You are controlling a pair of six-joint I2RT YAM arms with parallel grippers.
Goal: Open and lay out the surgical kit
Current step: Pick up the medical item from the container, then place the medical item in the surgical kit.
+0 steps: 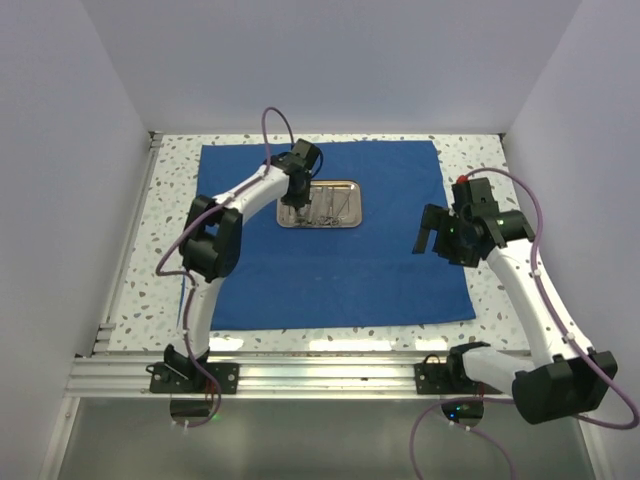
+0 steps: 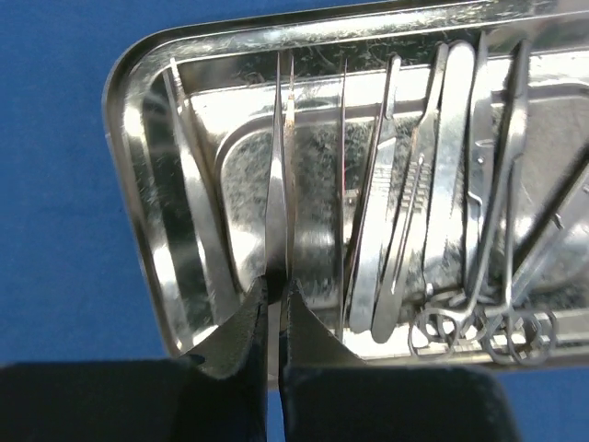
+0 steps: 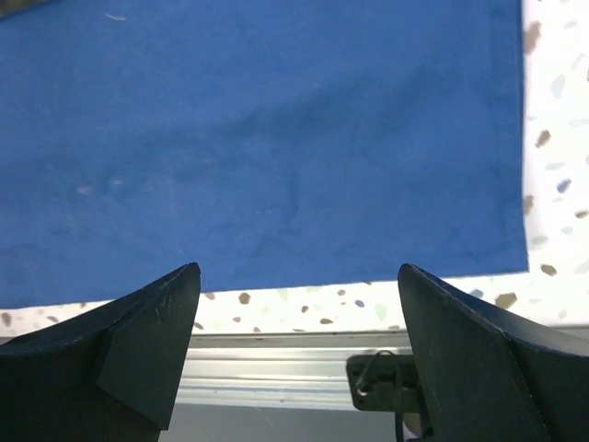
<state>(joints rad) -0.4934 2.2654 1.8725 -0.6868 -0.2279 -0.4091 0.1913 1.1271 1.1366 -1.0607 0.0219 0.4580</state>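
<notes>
Blue cloth (image 1: pixel 330 270), tray (image 2: pixel 138 184) (claw (image 2: pixel 276 287) on tweezers (image 2: pixel 279 184))

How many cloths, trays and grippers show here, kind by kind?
Blue cloth: 1
Steel tray: 1
Grippers: 2, the left gripper shut on tweezers in the tray, the right gripper open
Total: 4

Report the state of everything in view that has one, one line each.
Royal-blue cloth wrap: unfolded, flat on the table.
Small shiny steel tray: on the cloth, right side up, loaded.
Thin silver tweezers: in the tray, pinched at one end.
Ring-handled forceps: lying loose in the tray.
Left tool: shut on the tweezers.
Right tool: open, empty, above the cloth's edge.
</notes>
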